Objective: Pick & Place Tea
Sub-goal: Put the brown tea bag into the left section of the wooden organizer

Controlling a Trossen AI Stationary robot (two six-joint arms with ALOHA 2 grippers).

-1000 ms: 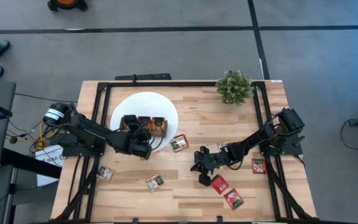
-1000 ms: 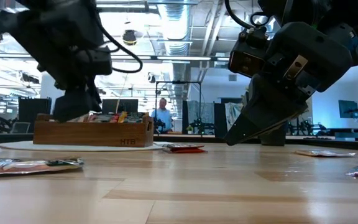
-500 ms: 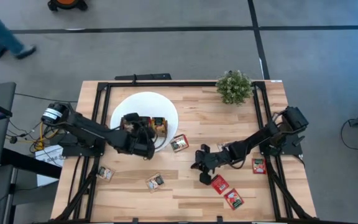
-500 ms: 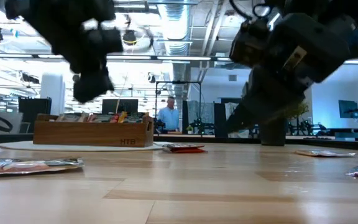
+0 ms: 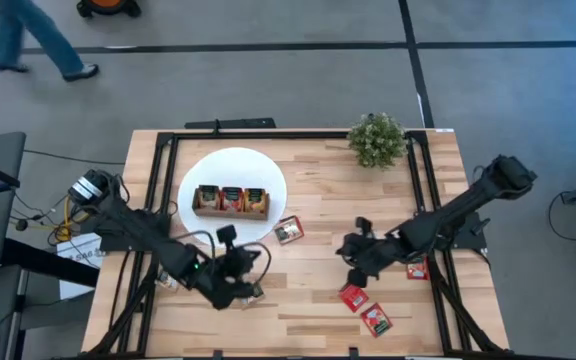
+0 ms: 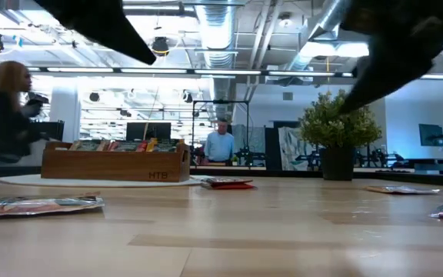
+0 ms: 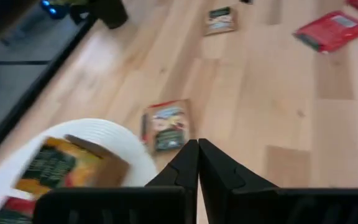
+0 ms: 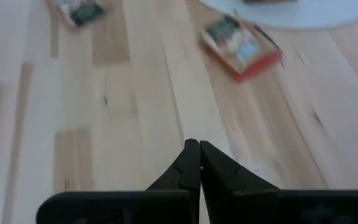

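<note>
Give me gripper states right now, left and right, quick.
Left gripper: shut, holding nothing, over bare table near the white disc.
Right gripper: shut, holding nothing, over bare wood.

Two dark, near-black jointed arms. Left arm: pale round silver-grey part at its base end, loose dark cables beside it. Left gripper (image 7: 197, 163): two black wedge fingers tapering to meeting tips, wide flat black bar behind them. Right gripper (image 8: 194, 163): same black wedge fingers, same bar.
</note>
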